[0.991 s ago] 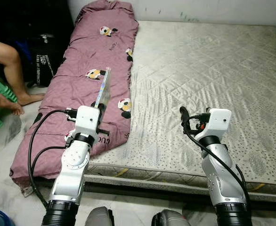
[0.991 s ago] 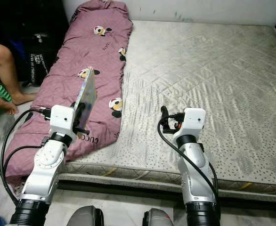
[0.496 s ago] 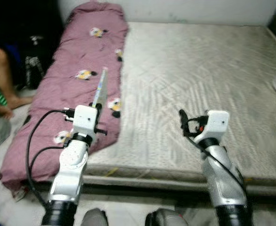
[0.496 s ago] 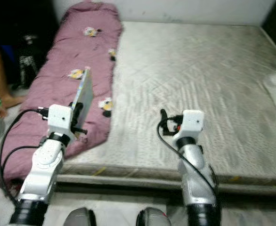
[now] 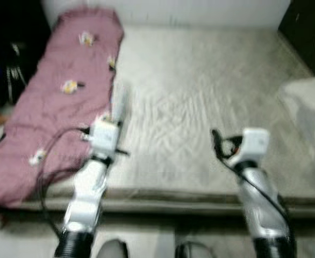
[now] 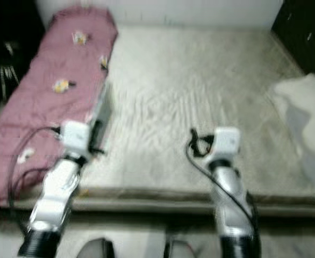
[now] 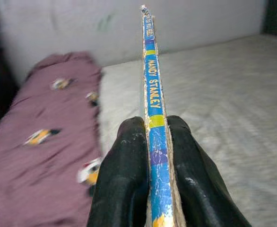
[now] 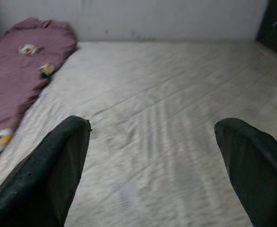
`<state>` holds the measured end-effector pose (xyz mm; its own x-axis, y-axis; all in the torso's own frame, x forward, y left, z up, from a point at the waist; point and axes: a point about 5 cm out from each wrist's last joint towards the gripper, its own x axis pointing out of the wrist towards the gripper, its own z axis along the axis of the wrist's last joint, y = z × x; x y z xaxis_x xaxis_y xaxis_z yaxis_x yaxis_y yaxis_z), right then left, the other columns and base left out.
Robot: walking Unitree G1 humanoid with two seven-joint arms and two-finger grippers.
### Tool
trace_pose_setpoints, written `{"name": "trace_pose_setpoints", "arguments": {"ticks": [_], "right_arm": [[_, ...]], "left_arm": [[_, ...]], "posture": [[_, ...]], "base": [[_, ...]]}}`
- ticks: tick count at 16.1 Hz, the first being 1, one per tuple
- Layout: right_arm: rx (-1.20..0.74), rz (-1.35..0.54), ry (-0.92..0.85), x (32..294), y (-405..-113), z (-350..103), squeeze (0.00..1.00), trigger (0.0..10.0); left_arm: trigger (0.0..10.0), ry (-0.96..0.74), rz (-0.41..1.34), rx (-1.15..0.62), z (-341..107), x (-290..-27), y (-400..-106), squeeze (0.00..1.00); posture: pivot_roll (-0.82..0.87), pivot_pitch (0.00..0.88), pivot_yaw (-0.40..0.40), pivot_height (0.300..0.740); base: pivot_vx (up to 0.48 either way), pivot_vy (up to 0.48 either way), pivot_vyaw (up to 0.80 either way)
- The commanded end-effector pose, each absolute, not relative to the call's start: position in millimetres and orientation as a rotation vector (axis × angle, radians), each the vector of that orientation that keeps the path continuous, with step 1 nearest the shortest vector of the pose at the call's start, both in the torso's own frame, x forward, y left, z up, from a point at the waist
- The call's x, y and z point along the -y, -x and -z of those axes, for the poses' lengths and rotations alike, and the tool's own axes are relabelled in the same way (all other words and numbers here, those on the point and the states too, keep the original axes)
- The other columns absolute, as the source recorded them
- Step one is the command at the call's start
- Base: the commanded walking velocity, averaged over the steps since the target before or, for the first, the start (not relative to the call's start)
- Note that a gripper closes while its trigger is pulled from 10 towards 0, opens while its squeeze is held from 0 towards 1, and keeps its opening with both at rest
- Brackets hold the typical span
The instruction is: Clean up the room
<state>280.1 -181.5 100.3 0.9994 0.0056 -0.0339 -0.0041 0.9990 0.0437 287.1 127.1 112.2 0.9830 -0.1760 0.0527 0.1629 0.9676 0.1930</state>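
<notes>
Mattress [image 5: 200,97] fills most of the head views, grey and quilted, lying on a dark bed base against a pale wall [image 7: 72,23]. The head views are blurred. Along the left side of the mattress lies a long purple-pink quilt [image 5: 50,107] with small cartoon prints on it. At the right edge of the mattress there is a pale crumpled cloth [image 6: 305,107], and behind it, in the far right corner, something dark [image 5: 308,32] that cannot be made out.

Both silver arms reach forward over the near edge of the mattress. The left gripper [image 7: 152,142] is closed on a thin book [image 7: 152,94], pinching it from both sides near its lower end. The book stands on edge and points forward, above the border between the quilt and the bare mattress. Its spine is blue with yellow bands, and the words "MANDY STANLEY" can be read on it.

The right gripper [image 8: 152,146] holds nothing. Its two black fingers [image 8: 58,161] are spread wide apart, and it hovers above the bare mattress, well apart from the book and the pale cloth.
</notes>
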Motion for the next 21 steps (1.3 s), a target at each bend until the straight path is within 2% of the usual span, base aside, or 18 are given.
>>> {"name": "trace_pose_setpoints", "arguments": {"ticks": [1, 4, 10, 21], "right_arm": [[-0.029, -0.026, -0.054, 173.3, -280.7, -101.4, 0.0, 10.0], [-0.031, -0.028, -0.049, 173.4, -280.9, -101.2, 0.0, 10.0], [-0.032, -0.031, -0.043, 172.6, -281.4, -100.8, 0.0, 10.0], [-0.032, -0.033, -0.029, 172.8, -281.9, -100.3, 0.0, 10.0]], "left_arm": [[10.0, -0.195, 0.141, 0.106, -120.5, -136.7, -288.6, 0.0], [10.0, -0.19, 0.138, 0.106, -120.3, -136.5, -289.0, 0.0], [10.0, -0.149, 0.175, 0.131, -123.7, -135.3, -288.2, 0.0], [10.0, -0.114, 0.221, 0.137, -124.2, -132.7, -286.3, 0.0]], "posture": [[-0.05, 0.07, -0.008, 0.74], [-0.05, 0.069, -0.01, 0.74], [-0.05, 0.067, -0.012, 0.74], [-0.05, 0.065, -0.013, 0.74]], "base": [[0.0, -0.341, 0.0], [0.0, -0.336, 0.0], [0.0, 0.0, 0.0], [0.306, 0.0, 0.0]]}}
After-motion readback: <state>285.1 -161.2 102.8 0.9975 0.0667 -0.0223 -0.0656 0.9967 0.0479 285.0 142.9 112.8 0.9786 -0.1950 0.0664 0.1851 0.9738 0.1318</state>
